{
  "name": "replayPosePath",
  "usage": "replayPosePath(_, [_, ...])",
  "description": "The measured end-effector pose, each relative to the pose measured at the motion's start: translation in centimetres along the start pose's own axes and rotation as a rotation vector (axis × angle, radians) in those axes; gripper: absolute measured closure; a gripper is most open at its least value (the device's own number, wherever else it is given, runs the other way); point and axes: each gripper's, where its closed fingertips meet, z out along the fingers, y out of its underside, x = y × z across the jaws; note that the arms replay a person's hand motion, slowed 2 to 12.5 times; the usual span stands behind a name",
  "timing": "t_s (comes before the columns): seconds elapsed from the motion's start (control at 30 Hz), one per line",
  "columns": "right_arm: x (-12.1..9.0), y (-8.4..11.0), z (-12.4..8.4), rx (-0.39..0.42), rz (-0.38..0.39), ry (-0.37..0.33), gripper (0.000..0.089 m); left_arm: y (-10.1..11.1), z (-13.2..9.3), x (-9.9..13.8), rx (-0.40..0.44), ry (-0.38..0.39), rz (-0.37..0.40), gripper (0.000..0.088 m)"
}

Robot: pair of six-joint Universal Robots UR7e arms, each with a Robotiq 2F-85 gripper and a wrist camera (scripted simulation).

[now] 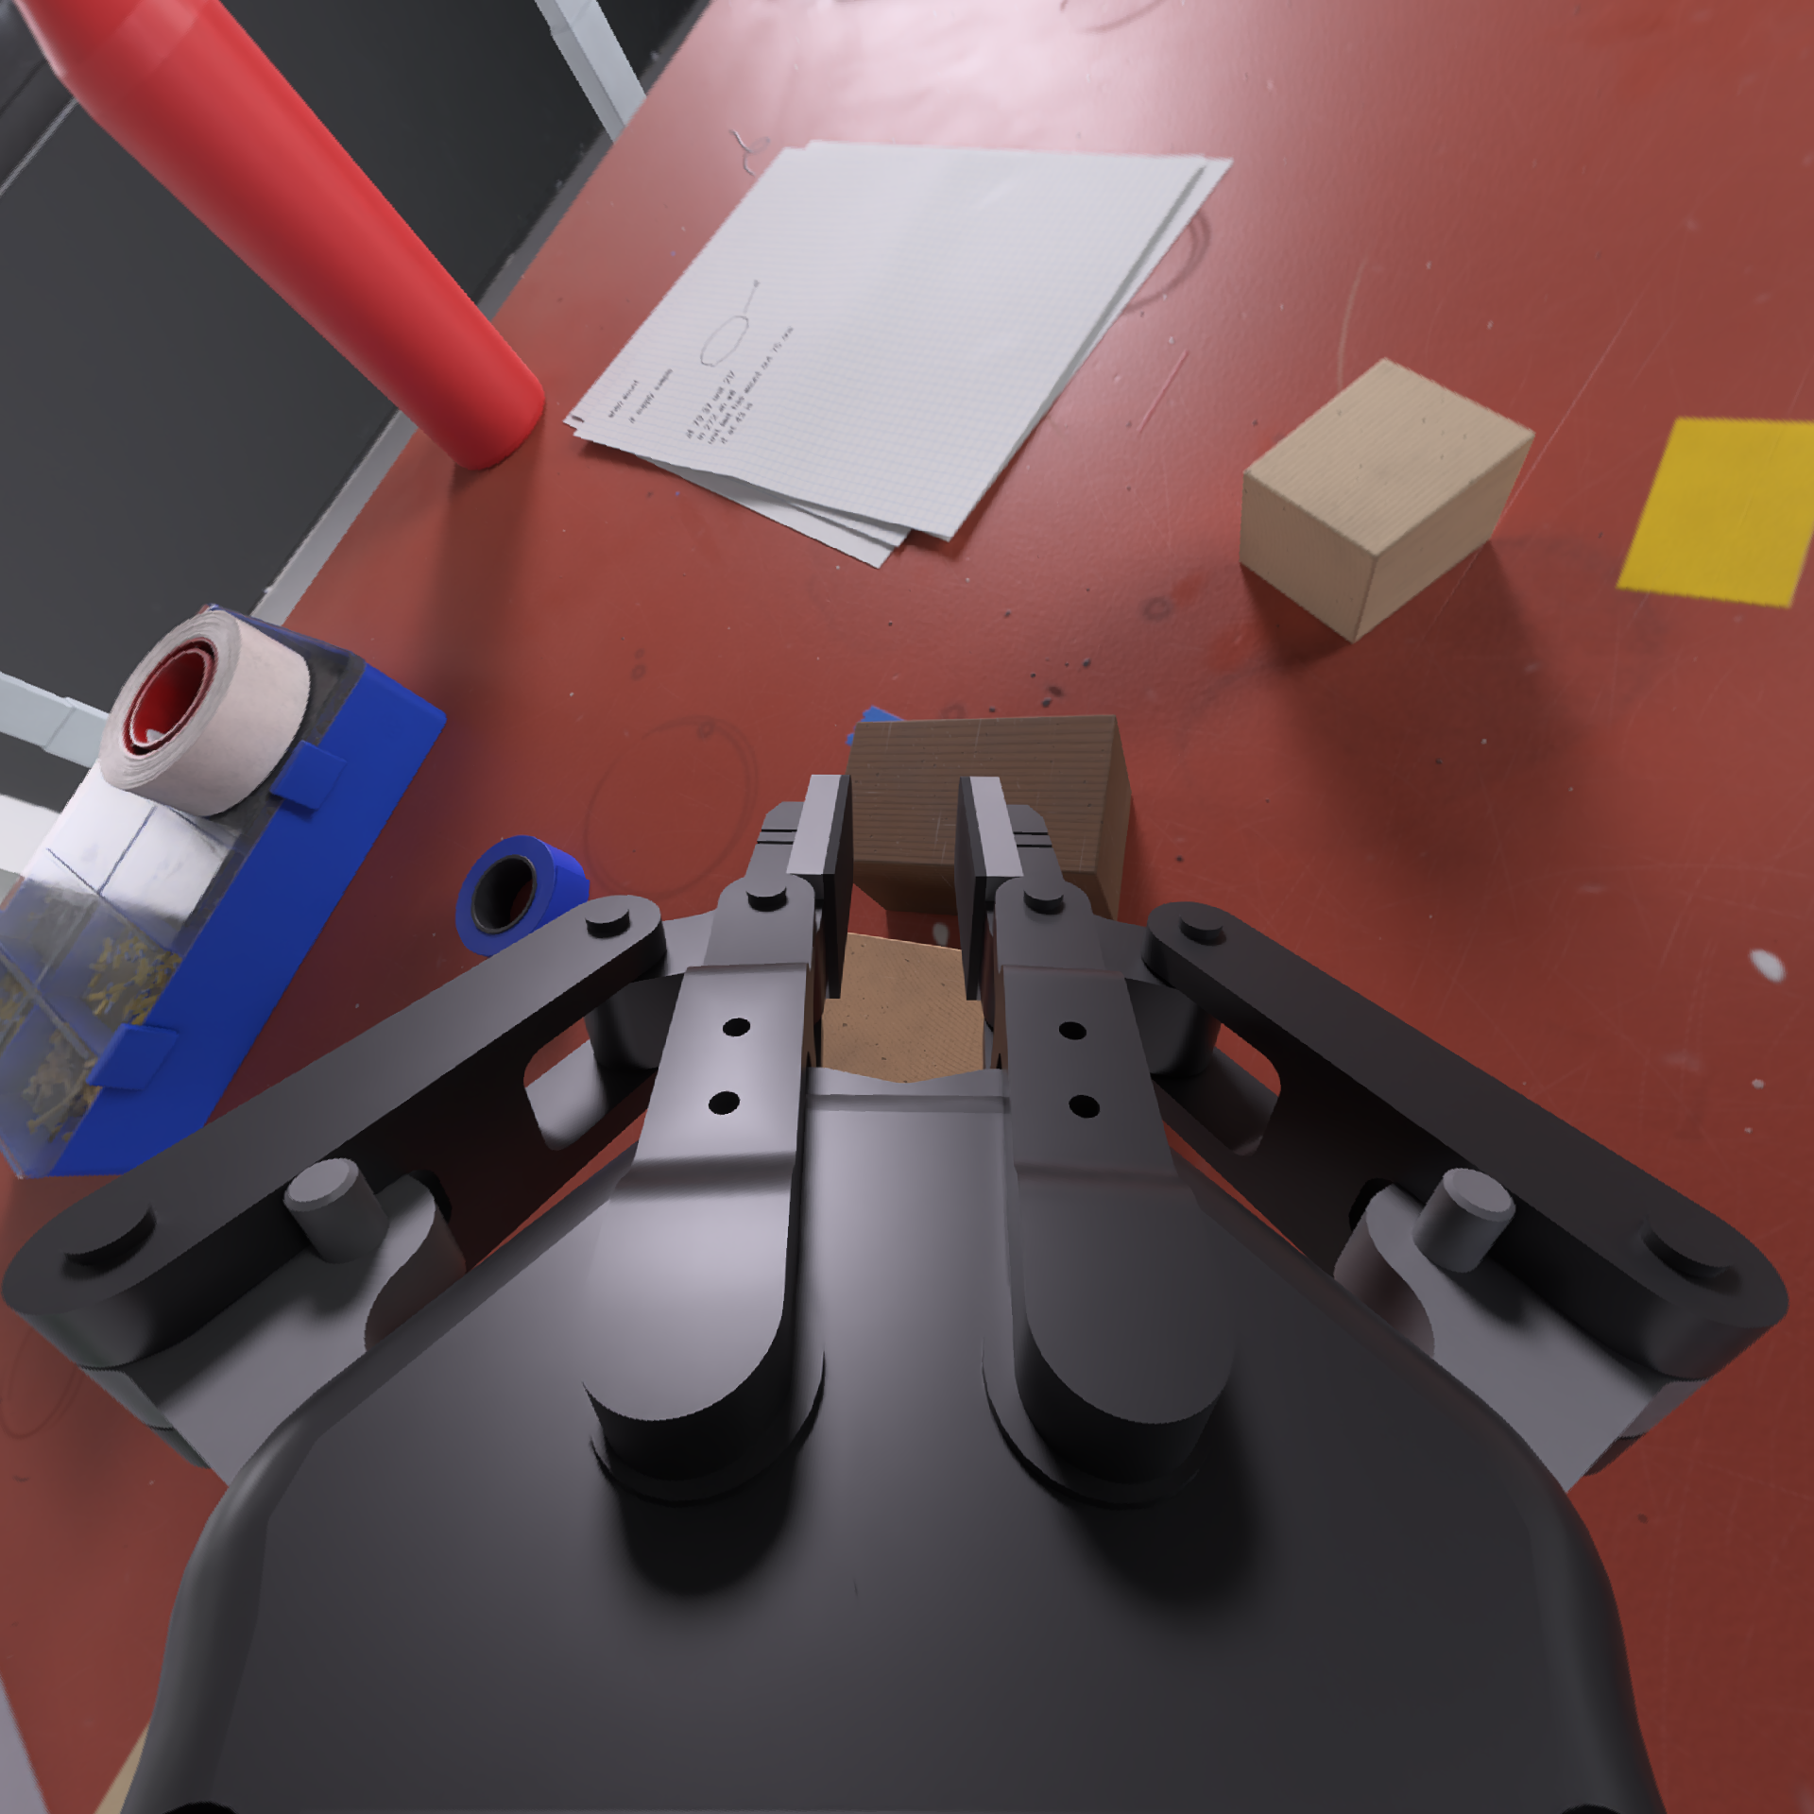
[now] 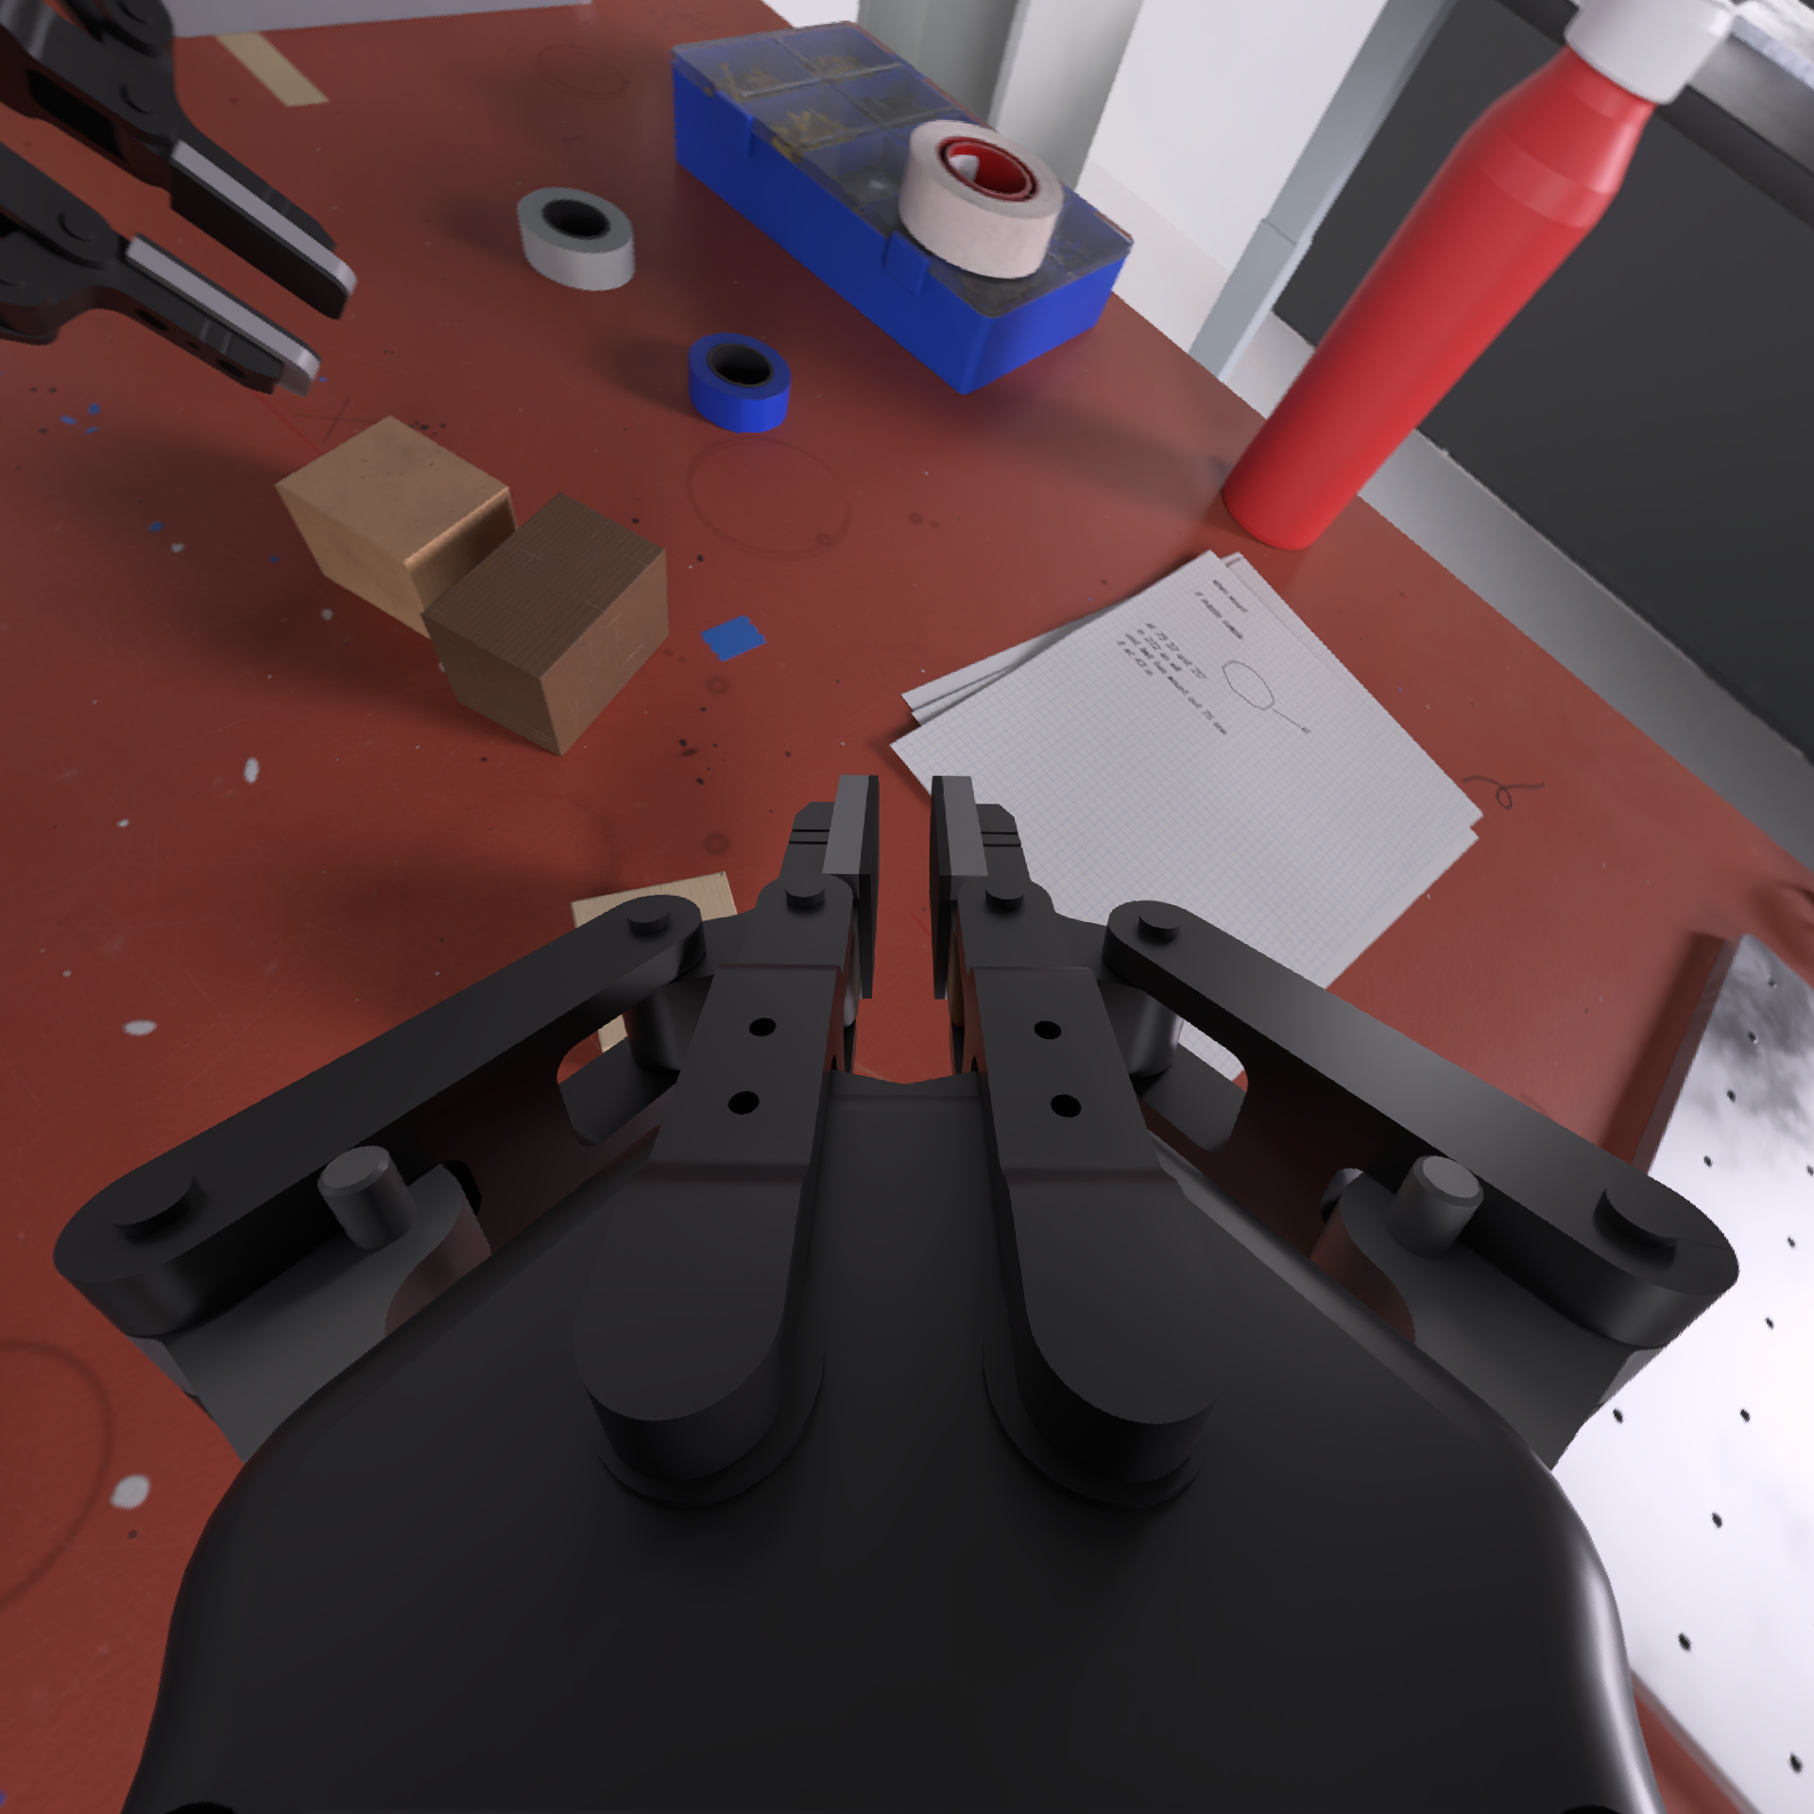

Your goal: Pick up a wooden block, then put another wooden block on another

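- While the left gripper hangs over the table with its fingers slightly apart and nothing between them, the dark wooden block stands just beyond its tips
- a tan wooden block rests against the dark wooden block, one corner touching it, directly under the left gripper
- a pale wooden block sits alone, well apart from the dark wooden block, near a yellow patch
- the right gripper is above the table beside the pale block, well clear of the dark wooden block; its fingers are drawn close with a narrow gap, gripping nothing
- a small blue patch lies just beside the dark wooden block
- a blue tape roll and a grey tape roll lie farther from it, towards a blue parts box with a white tape roll on top
- sheets of squared paper and a red bottle stand off to its other side
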Motion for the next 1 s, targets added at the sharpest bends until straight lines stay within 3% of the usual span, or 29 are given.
replayPosePath(0.1, [0.7, 0.7, -0.5, -0.001, 0.047, 0.024, 0.0754, -0.1, -0.4, -0.6, 0.027, -0.003, -0.038, 0.0621])
replayPosePath(0.3, [1.8, 2.1, -1.0, 0.000, 0.127, 0.050, 0.0650, 1.2, -1.2, -1.7, 0.010, 0.015, -0.070, 0.0338])
replayPosePath(0.53, [1.3, 3.2, -0.2, 0.008, 0.186, -0.023, 0.0501, 3.3, -1.1, -1.7, -0.005, 0.072, -0.061, 0.0068])
replayPosePath(0.63, [0.6, 3.7, 0.3, -0.006, 0.188, -0.071, 0.0415, 4.3, -0.6, -1.2, -0.016, 0.118, -0.046, 0.0029])
replayPosePath(1.0, [-3.4, 5.8, 2.2, -0.119, 0.158, -0.280, 0.0188, 7.2, 1.8, -0.5, 0.020, 0.224, 0.005, 0.0028])
